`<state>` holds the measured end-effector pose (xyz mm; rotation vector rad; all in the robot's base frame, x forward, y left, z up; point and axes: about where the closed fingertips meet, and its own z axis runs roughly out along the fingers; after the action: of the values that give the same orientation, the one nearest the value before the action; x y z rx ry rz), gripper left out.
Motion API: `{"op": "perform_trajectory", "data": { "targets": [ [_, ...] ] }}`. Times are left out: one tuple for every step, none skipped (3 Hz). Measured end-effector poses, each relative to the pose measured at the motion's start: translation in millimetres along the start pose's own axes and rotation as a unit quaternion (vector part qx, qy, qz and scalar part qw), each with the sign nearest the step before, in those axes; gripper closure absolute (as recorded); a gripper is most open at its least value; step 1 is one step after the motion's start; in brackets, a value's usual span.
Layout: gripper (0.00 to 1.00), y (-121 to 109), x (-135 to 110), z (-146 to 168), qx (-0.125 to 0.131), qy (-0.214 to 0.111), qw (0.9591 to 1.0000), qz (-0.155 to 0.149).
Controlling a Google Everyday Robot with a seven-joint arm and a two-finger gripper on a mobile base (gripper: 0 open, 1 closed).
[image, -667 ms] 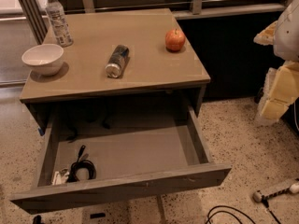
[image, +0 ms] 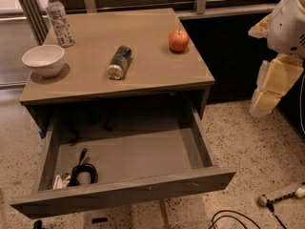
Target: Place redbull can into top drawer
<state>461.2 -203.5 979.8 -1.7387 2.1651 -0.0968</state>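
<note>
Silver-topped redbull can [image: 119, 62] sideways on tabletop [image: 152, 37] above open top drawer [image: 124, 192]; gripper [image: 274, 86] far right, grip unclear.

On the table [image: 143, 32], left side: a white bowl [image: 43, 59], with a clear water bottle [image: 59, 20] upright behind it. Near the right rear, a red apple [image: 178, 40]. Below, a coiled black cable [image: 83, 173]. Speckled floor [image: 248, 137] all round. Far right, beside the table: the gripper [image: 267, 97].
</note>
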Motion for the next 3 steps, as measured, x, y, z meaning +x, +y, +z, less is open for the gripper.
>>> {"op": "perform_trajectory", "data": {
  "targets": [
    [0.00, -33.6, -39.9, 12.3, 0.003, -0.029, 0.9989, -0.038],
    [0.00, -67.3, -130.4, 21.8, 0.007, -0.091, 0.9922, -0.085],
    [0.00, -67.4, -130.5, 21.9, 0.007, -0.092, 0.9922, -0.085]
  ]
}}
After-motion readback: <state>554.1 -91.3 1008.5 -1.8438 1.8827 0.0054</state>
